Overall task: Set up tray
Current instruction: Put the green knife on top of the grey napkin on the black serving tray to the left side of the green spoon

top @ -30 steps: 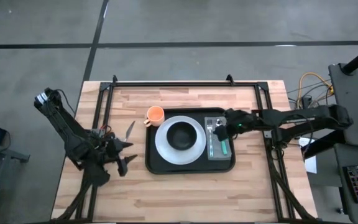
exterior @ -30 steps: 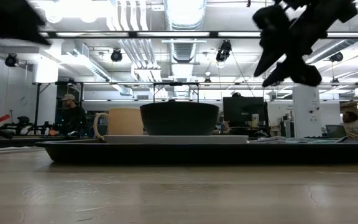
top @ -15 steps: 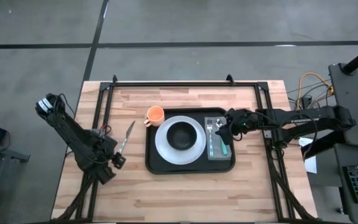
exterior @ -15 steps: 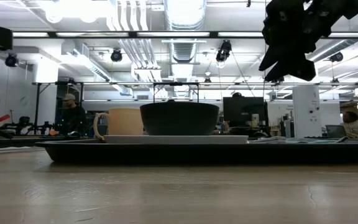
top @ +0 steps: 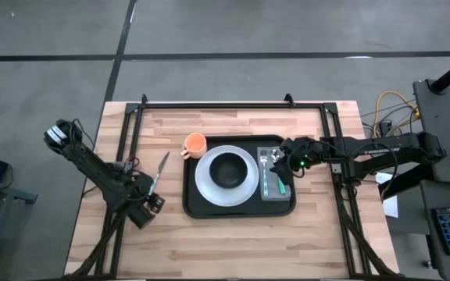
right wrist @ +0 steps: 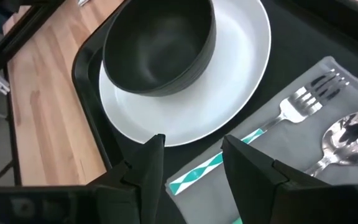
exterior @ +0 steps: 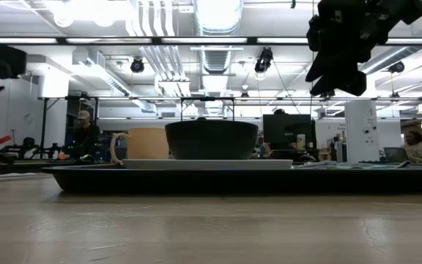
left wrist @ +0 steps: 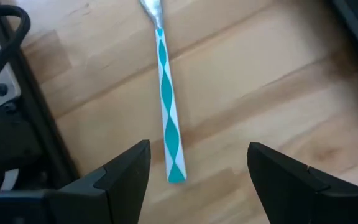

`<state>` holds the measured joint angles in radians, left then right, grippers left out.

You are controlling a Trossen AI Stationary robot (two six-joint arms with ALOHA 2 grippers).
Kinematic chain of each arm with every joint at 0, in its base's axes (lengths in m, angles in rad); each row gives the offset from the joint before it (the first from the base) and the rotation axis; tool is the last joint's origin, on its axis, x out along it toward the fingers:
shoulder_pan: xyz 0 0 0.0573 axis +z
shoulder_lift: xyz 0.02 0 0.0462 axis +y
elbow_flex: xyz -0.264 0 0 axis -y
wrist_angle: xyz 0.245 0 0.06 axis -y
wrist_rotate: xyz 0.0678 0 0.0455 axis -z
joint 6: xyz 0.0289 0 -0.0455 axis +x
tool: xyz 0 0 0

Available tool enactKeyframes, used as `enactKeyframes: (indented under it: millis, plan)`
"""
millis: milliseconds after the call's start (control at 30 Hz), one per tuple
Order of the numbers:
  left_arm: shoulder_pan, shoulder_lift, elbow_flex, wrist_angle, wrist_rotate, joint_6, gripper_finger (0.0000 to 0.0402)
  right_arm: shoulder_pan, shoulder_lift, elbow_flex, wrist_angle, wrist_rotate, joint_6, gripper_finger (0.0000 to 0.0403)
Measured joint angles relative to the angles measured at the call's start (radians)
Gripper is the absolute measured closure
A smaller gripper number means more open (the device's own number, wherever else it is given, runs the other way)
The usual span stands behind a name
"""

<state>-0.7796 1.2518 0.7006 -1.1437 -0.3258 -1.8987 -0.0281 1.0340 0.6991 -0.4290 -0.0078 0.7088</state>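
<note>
A: Where is the large black rectangular tray [top: 239, 209] with rounded corners and a raised rim found?

B: It is seen lying flat near the middle of the pale wooden plank surface [top: 233, 242]. A round white plate [top: 209, 190] is carried on it, with a dark round bowl [top: 228, 168] set on the plate. On the tray's right part a grey rectangular napkin [top: 274, 193] is laid, and on it a metal fork [right wrist: 298, 103], a metal spoon [right wrist: 347, 137] and a teal-and-white patterned handle [right wrist: 209, 168] are seen side by side.

A: What else is found on and off the tray?

B: An orange cup [top: 195, 144] is placed in the tray's far left corner. A utensil with a teal-and-white handle [left wrist: 168, 112] and a metal end is left on the bare wood to the tray's left.

A: How are the jaws of the right gripper [top: 284, 165] described?

B: They are held apart, with nothing between them, above the napkin and cutlery; in the low view that gripper is shown raised well above the tray.

A: And the left gripper [top: 151, 205]?

B: It is positioned over the surface to the tray's left, near the handle end of the loose utensil. Its jaws are spread wide, and nothing is gripped.
</note>
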Motion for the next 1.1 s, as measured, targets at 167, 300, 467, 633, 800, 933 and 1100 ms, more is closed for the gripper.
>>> enactKeyframes:
  millis: [167,300,467,633,800,933,1100]
  plan:
    - [0.078,-0.003,-0.045,0.029,0.012,0.024,0.0156,0.000,0.000,0.000,0.001,0.000,-0.023,0.0253]
    - [0.147,-0.002,-0.085,0.092,0.015,0.097,0.0156,0.000,0.000,0.000,0.000,-0.001,-0.039,0.0258]
    - [0.219,-0.002,-0.173,0.223,0.092,0.178,0.0156,0.004,0.000,0.000,0.000,-0.011,-0.049,0.0257]
    - [0.233,-0.005,-0.209,0.265,0.108,0.180,0.0156,0.005,0.000,0.000,-0.002,-0.026,-0.061,0.0255]
    - [0.233,-0.012,-0.209,0.281,0.113,0.180,0.0194,0.005,0.000,0.000,-0.002,-0.027,-0.062,0.0263]
    - [0.233,-0.013,-0.209,0.292,0.120,0.181,0.0280,0.005,0.000,0.000,-0.002,-0.027,-0.062,0.0273]
    - [0.233,-0.013,-0.205,0.304,0.106,0.196,0.0379,0.005,0.000,0.000,-0.001,-0.027,-0.059,0.0283]
